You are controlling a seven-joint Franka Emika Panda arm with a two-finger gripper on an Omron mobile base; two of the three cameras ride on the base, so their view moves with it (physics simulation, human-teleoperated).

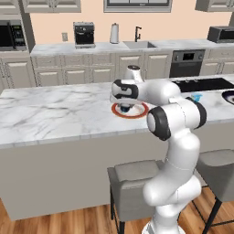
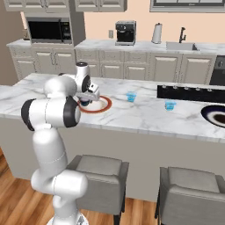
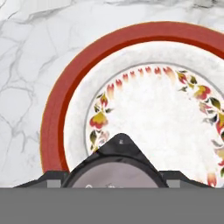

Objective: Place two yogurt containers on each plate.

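Observation:
A dark navy yogurt container (image 3: 116, 166) with a pale top sits between my gripper's (image 3: 111, 180) dark fingers, which are shut on its sides. It hangs low over the near-left part of the red-rimmed plate (image 3: 57, 109) with its floral white centre; whether it touches the plate I cannot tell. From the base cameras my gripper (image 1: 124, 108) (image 2: 86, 102) points down over that plate (image 1: 139, 112) (image 2: 103, 105) on the island. Light blue yogurt containers (image 2: 131, 96) (image 2: 170, 105) (image 1: 196, 97) stand to the right. The dark plate (image 2: 211, 115) (image 1: 227, 96) lies at the far right.
A black cooktop (image 2: 189, 93) (image 1: 203, 84) is set into the island behind the blue cups. Grey stools (image 1: 135, 176) (image 2: 99, 169) stand below the island's front edge. Bare marble (image 1: 55, 112) stretches left of the red-rimmed plate.

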